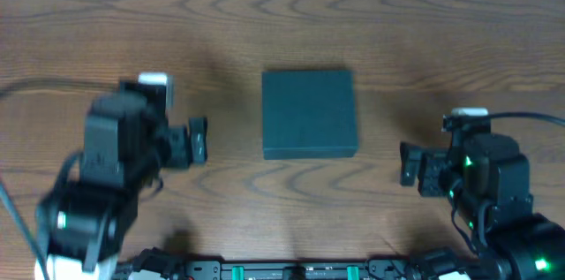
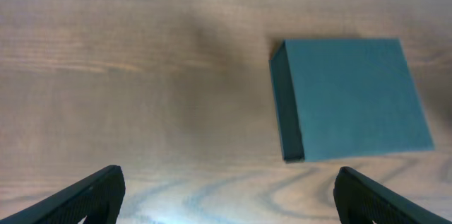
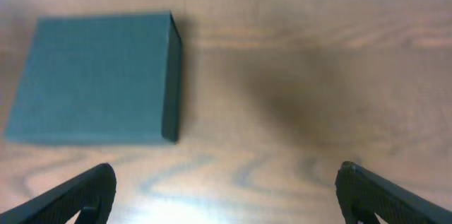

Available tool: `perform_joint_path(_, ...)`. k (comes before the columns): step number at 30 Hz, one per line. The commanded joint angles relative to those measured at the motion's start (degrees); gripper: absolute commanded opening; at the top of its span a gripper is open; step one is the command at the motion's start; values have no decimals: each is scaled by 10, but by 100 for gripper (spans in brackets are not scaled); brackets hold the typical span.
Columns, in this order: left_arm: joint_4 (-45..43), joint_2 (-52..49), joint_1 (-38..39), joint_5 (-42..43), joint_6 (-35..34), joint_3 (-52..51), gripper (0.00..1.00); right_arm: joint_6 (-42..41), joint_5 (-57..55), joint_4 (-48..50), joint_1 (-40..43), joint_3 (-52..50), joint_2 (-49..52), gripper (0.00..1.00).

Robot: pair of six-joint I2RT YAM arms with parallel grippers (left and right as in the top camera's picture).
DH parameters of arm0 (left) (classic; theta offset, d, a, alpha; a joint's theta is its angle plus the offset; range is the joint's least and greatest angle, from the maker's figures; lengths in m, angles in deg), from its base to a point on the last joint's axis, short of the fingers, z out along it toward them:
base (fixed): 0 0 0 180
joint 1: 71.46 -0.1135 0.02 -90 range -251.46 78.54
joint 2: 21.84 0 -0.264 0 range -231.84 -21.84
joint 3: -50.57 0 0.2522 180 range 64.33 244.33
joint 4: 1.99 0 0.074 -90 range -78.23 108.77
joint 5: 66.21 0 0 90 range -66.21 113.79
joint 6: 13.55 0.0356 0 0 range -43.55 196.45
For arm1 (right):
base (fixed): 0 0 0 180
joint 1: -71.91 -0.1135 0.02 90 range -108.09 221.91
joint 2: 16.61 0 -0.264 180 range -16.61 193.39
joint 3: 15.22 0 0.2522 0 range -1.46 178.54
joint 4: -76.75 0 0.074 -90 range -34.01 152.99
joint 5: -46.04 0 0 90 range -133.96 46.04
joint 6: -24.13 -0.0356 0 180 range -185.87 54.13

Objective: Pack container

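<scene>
The container (image 1: 309, 114) lies flat near the middle of the wooden table (image 1: 282, 15), a little closer to the far edge than to the near edge. It is a dark teal-green square box and its lid is down. Its sides run almost parallel to the table edges. Between the box and each gripper only bare wood grain shows, with a soft shadow on it. The left gripper (image 1: 199, 140) is on the left side of the box, well apart from it, and its fingers point toward the box's left wall. Its jaws stand wide and hold nothing; in the left wrist view the two dark fingertips (image 2: 106, 189) are far from each other, with the box ahead and to the right. The right gripper (image 1: 409, 163) is on the right side, well apart from the box. It is also spread wide and empty. Both arms are high over the table, near its near edge. A dark cable (image 1: 44, 86) goes from the left edge to the left arm.
</scene>
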Motion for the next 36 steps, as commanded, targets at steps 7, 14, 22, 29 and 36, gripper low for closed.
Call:
perform_joint_path(7, 6, 180, 0, 31, -32, -140, 95, -16, 58, -25, -16, 4, -79, 99)
perform_joint_path(14, 24, 236, 0, 35, -47, -148, 95, -19, 51, -70, -18, 4, -194, 99)
perform_joint_path(22, 35, 240, 0, -17, -83, -156, 95, -9, 45, -85, -18, 4, -222, 99)
perform_joint_path(29, 36, 240, 0, -34, -82, -156, 95, -28, 45, -85, -18, 4, -222, 99)
perform_joint_path(36, 36, 240, 0, -34, -82, -156, 95, -37, 45, -94, -18, 4, -222, 99)
